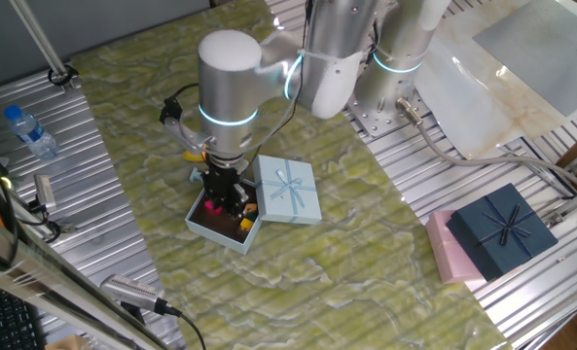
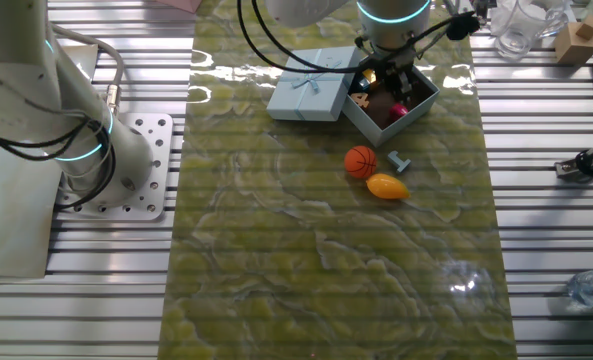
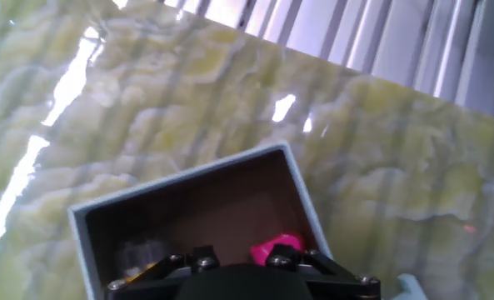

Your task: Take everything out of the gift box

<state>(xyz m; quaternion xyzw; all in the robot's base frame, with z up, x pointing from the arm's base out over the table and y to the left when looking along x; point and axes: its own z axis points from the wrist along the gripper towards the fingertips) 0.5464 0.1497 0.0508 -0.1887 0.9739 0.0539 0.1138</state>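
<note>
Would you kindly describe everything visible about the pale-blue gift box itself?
The gift box is small, square, seemingly cardboard, pale blue outside and dark brown inside. It stands open and upright on the green marbled mat. Its matching lid, with a ribbon bow, lies beside it, touching one edge. A magenta piece and small yellow bits remain inside; the gripper reaches in from above.

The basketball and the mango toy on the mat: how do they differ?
The basketball is round and deep orange with dark seams; the mango toy is oval, smooth and yellow-orange. The basketball lies nearer the gift box; the mango toy lies farther out. Both are already out of the box, side by side.
</note>
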